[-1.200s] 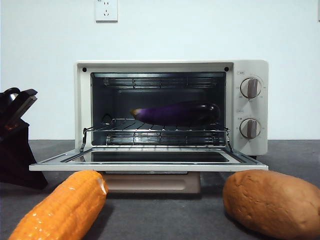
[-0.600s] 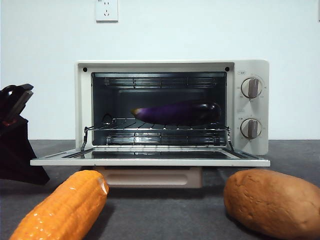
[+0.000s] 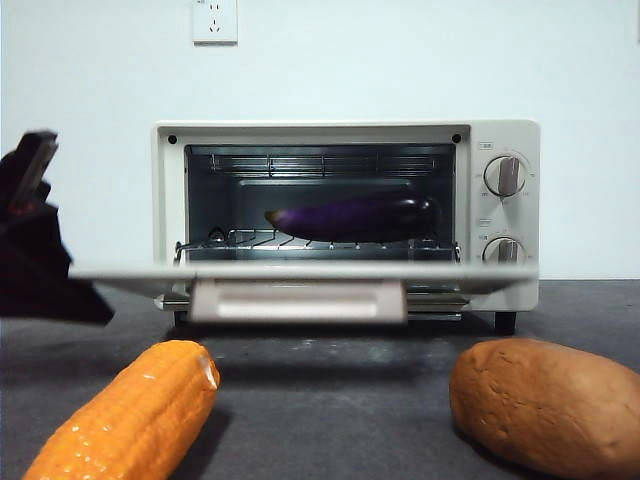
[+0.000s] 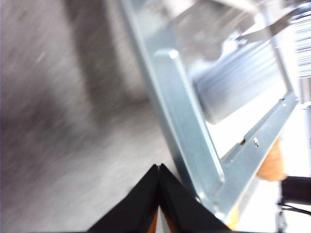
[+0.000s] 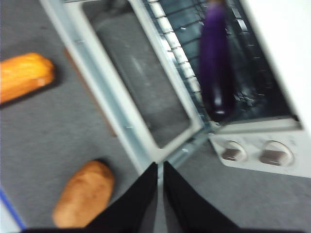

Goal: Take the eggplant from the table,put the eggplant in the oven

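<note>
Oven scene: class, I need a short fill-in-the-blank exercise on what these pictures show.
1. The eggplant lies on the wire ___ inside the oven.
2. The corn cob is coloured ___.
3. The oven has ___ knobs.
4. The left gripper sits beside the oven's ___.

Missing words: rack; orange; two; door

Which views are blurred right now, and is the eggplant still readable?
Front view: the oven door and the left gripper smear, while the eggplant on the rack stays sharp. Left wrist view: heavy motion blur throughout beside the left gripper. Right wrist view: softly blurred, eggplant still recognisable as a purple streak.
</note>
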